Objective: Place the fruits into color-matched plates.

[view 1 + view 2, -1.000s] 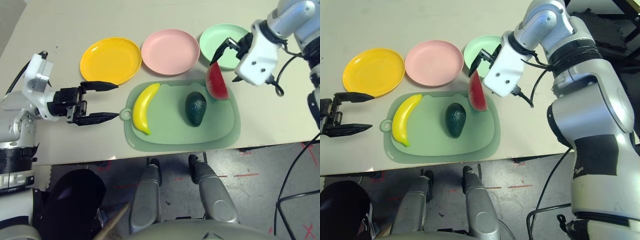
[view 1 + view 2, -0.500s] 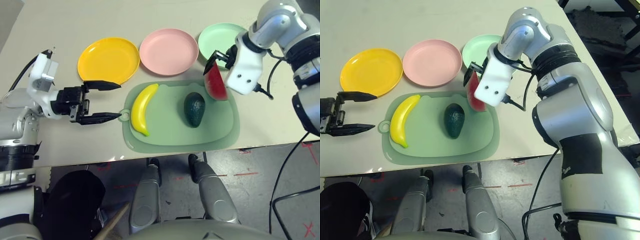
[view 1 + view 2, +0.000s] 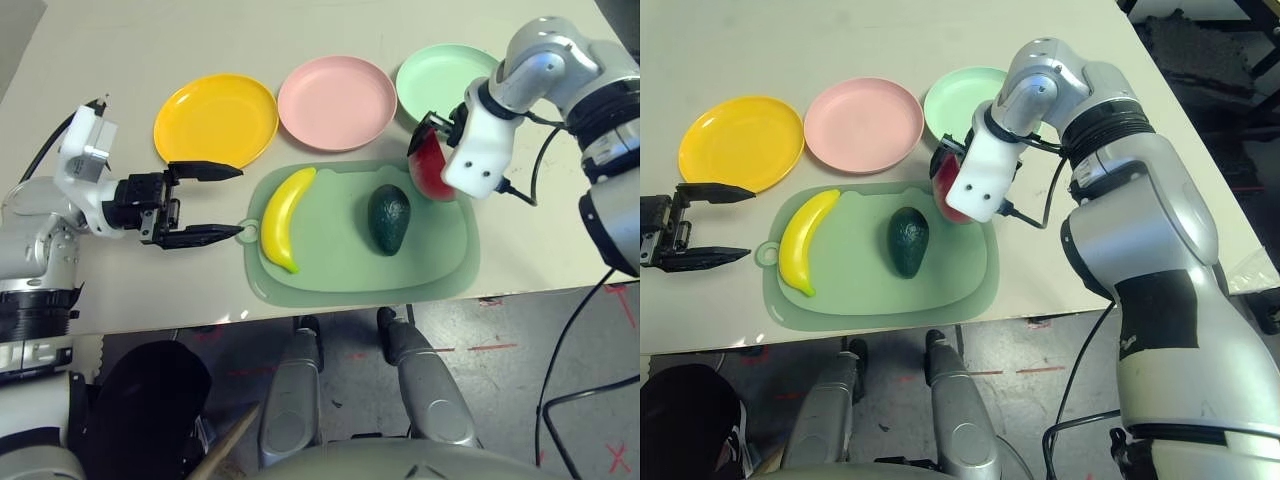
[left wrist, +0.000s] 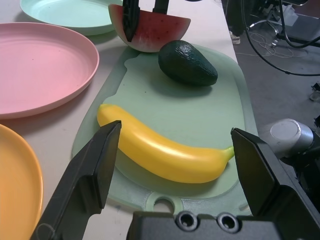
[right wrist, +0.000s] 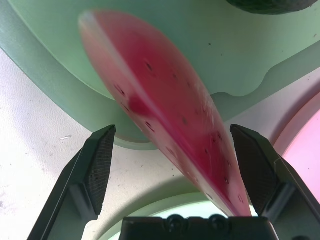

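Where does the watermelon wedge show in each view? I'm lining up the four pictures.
Left eye view: watermelon wedge, right of centre, under the right tool.
Right eye view, centre.
Left wrist view, top.
Right wrist view, centre.
Shared landmark: avocado.

Banana [image 3: 285, 217], avocado [image 3: 389, 217], watermelon wedge [image 3: 429, 167] on green mat — yellow [image 3: 215, 120], pink [image 3: 337, 102], mint plates [image 3: 436, 78] empty.

Mat [image 3: 330, 275] on desk [image 3: 130, 50] bears banana [image 3: 285, 217] at nine o'clock, avocado [image 3: 389, 218] centre, watermelon [image 3: 430, 170] at two; three plates [image 3: 337, 102] at twelve.
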